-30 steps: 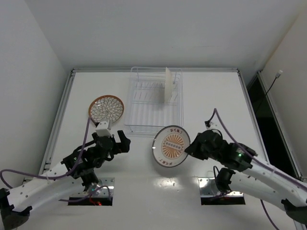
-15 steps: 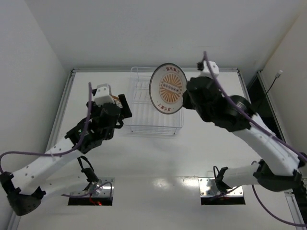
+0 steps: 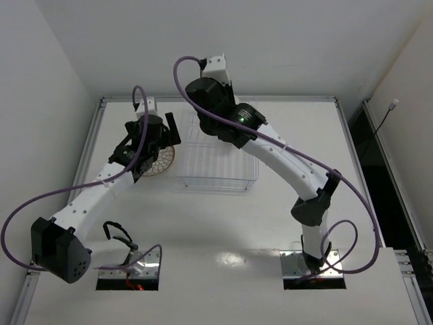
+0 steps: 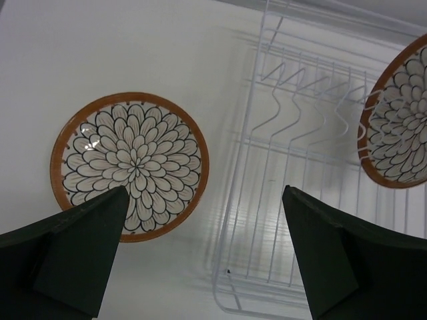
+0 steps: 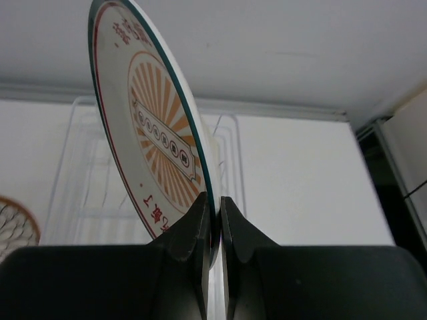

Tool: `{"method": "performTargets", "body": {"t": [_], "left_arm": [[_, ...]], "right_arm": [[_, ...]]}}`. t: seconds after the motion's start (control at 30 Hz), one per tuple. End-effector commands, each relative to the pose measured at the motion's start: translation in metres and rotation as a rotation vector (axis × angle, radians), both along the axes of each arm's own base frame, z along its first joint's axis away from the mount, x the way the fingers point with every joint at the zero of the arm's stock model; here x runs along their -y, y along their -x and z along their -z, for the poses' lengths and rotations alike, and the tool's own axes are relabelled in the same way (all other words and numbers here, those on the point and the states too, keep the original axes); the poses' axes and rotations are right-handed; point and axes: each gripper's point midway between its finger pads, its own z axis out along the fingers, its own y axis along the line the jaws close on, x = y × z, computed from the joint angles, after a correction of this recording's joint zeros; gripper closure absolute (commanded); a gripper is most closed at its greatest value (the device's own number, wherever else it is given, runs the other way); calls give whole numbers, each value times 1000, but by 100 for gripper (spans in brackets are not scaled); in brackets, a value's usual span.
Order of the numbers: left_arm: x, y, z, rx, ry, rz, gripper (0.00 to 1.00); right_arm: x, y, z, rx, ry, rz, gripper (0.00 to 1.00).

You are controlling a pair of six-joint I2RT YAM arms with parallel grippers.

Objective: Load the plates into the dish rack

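Observation:
My right gripper (image 5: 215, 223) is shut on the rim of the pale-rimmed plate with the orange sunburst centre (image 5: 155, 137) and holds it upright, edge-on, above the dish rack (image 5: 80, 193). In the top view the right arm hides this plate. My left gripper (image 4: 207, 250) is open and empty, high over the gap between a brown-rimmed petal plate (image 4: 130, 165) lying flat on the table and the white wire dish rack (image 4: 300, 167). A second brown-rimmed petal plate (image 4: 400, 120) stands upright among the rack's tines. The flat plate (image 3: 160, 162) lies left of the rack (image 3: 216, 166).
The right arm (image 3: 270, 145) stretches across the rack from the near right. The left arm (image 3: 101, 186) runs along the table's left side. White walls close in the back and sides. Two base plates (image 3: 308, 264) sit at the near edge.
My right arm lifted the already held sunburst plate from in front of the rack and carried it up over the rack. My left arm reached away from me to above the flat brown plate.

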Motion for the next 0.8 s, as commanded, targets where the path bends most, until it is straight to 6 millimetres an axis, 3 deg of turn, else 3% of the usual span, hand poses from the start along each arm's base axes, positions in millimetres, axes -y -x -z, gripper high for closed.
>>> {"method": "performTargets", "body": {"t": [0.0, 0.03, 0.07, 0.17, 0.23, 0.3, 0.33, 0.43, 0.5, 0.67, 0.73, 0.77], "left_arm": [[0, 3, 16, 8, 34, 21, 0], [-2, 7, 17, 22, 40, 21, 0], [-6, 16, 35, 5, 33, 21, 0], [-17, 29, 24, 87, 43, -2, 0], [-12, 34, 17, 115, 39, 13, 0], [-9, 35, 24, 88, 23, 16, 0], [-12, 35, 25, 75, 26, -8, 0], [-20, 35, 24, 84, 17, -54, 0], [-20, 35, 24, 84, 17, -54, 0], [-20, 35, 24, 84, 17, -54, 0], [-20, 35, 24, 84, 17, -54, 0], [-20, 35, 24, 84, 17, -54, 0]], "right_arm": [[20, -13, -52, 168, 76, 186, 100], [21, -14, -50, 170, 98, 213, 100], [20, -16, -50, 181, 94, 235, 100], [20, -22, -46, 197, 101, 243, 100], [10, -30, -42, 191, 142, 218, 100], [3, -37, -32, 170, 200, 239, 100], [7, -40, -36, 173, 202, 273, 100], [8, -40, -20, 150, 249, 304, 100], [22, -35, -32, 174, 203, 311, 100], [58, -44, -23, 130, 204, 339, 100], [68, -44, -19, 123, 132, 327, 100], [79, -44, -27, 128, 79, 308, 100]]}}
